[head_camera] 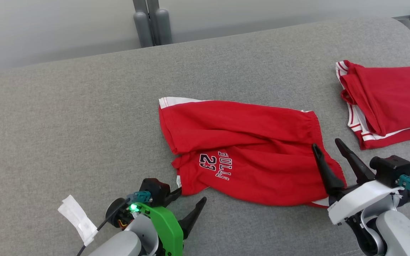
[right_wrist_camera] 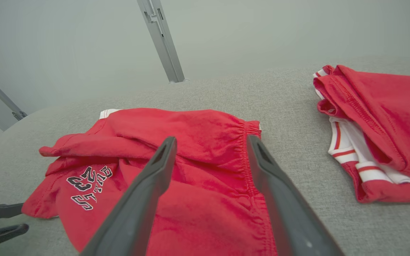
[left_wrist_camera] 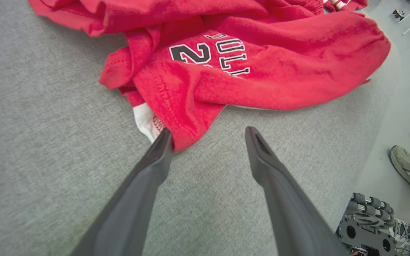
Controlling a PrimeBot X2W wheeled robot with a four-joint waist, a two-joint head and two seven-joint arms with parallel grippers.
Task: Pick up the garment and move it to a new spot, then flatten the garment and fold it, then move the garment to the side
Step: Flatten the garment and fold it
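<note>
At the far left of the grey surface (head_camera: 66, 124) a small white strip (head_camera: 77, 218) is seen, wrapped on the left arm's cable. Just to its right the left gripper (head_camera: 192, 195) is found low at the near edge, and its jaws are spread wide with nothing clamped between them. In the left wrist view the left gripper (left_wrist_camera: 208, 131) is set against the near left corner of the garment (left_wrist_camera: 262, 81): one jaw is met by the hem, where a white lining is turned out, while the other is laid over bare fabric of the surface. A shoe (left_wrist_camera: 409, 174) is seen on the floor beyond.

The garment (head_camera: 240, 153), a pair of red shorts printed with a number, is spread crumpled across the middle of the surface, its gathered waistband turned to the right.

At that waistband end the right gripper (head_camera: 326, 143) is held, jaws parted and empty; in the right wrist view (right_wrist_camera: 211, 138) the waistband is seen between them. Contact cannot be told.

Farther right, well apart, a folded red piece (head_camera: 386, 103) with white trim is laid.
</note>
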